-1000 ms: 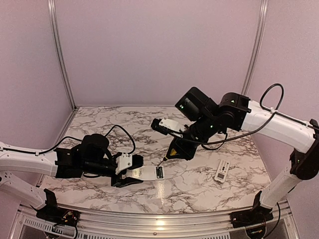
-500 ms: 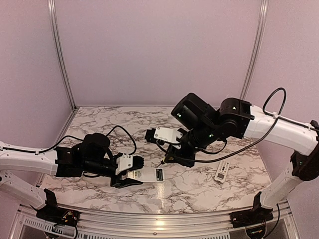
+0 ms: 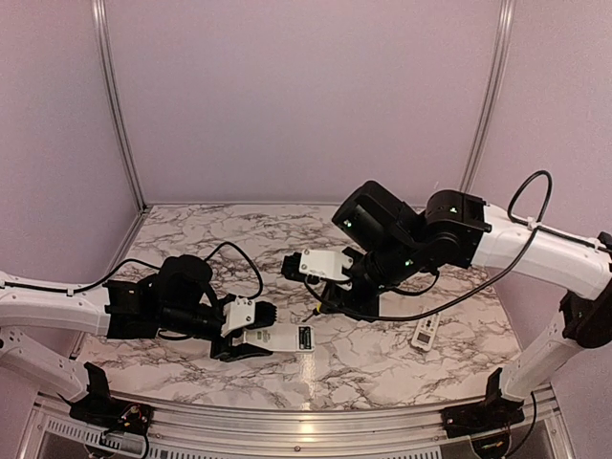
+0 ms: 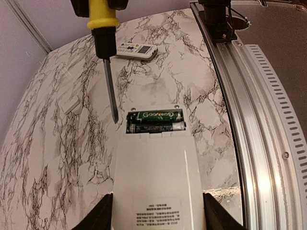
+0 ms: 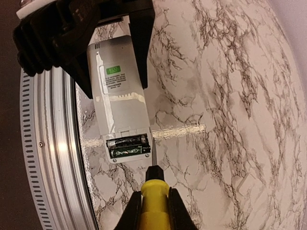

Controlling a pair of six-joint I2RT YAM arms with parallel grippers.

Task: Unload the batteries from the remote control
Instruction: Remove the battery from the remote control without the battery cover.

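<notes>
A white remote control [image 4: 156, 177] is held face down above the marble, and my left gripper [image 4: 156, 218] is shut on its sides. Its open compartment shows two dark batteries [image 4: 156, 120] side by side, also visible in the right wrist view as batteries [image 5: 127, 145]. My right gripper [image 5: 153, 211] is shut on a yellow-handled screwdriver [image 5: 153, 196]. The metal tip [image 4: 114, 117] stands just beside the compartment's corner, apart from the batteries. From above, the remote control [image 3: 277, 337] lies in front of the left arm, with the screwdriver [image 3: 318, 309] slanting down toward its end.
A second small white remote [image 3: 424, 332] lies on the right side of the table. A small flat grey cover plate [image 4: 72, 104] rests on the marble beyond the screwdriver. The aluminium rail [image 4: 249, 120] runs along the table's near edge, close to the held remote.
The right wrist has turned, keeping the screwdriver tip by the remote's battery end. The left arm and the remote have not moved.
</notes>
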